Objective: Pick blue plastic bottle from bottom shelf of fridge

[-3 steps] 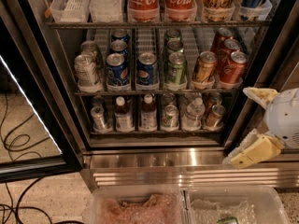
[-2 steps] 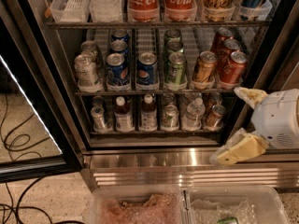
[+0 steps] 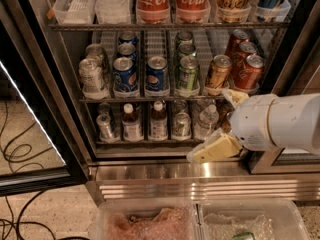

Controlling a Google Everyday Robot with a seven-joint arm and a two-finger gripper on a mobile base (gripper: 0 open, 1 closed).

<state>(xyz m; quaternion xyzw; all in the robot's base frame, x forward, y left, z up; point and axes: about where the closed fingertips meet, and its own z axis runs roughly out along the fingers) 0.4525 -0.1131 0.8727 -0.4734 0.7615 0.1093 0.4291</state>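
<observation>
Hovering off the right front corner of the bottom shelf (image 3: pixel 140 143), fingers (image 3: pixel 217 148) spread ready to straddle, the gripper (image 3: pixel 215 126) sits well apart from the blue plastic bottle (image 3: pixel 158 123), upright in the second lane from the right.

Fridge (image 3: pixel 165 173): fills my view from 9 o'clock round to 3.
Bottom shelf (image 3: pixel 150 142): lowest rack, directly under the can rack (image 3: pixel 150 99).
Blue plastic bottle (image 3: pixel 132 126): on the bottom shelf, second lane from the right. A small can (image 3: pixel 106 128) stands at its 9 o'clock, a second can (image 3: pixel 158 123) at its 3.
Gripper (image 3: pixel 212 126): before the shelf's right end, at the blue plastic bottle's 3 o'clock and well apart from it.
Bins (image 3: pixel 145 206): I see them at 6 o'clock, in front of the fridge.
</observation>
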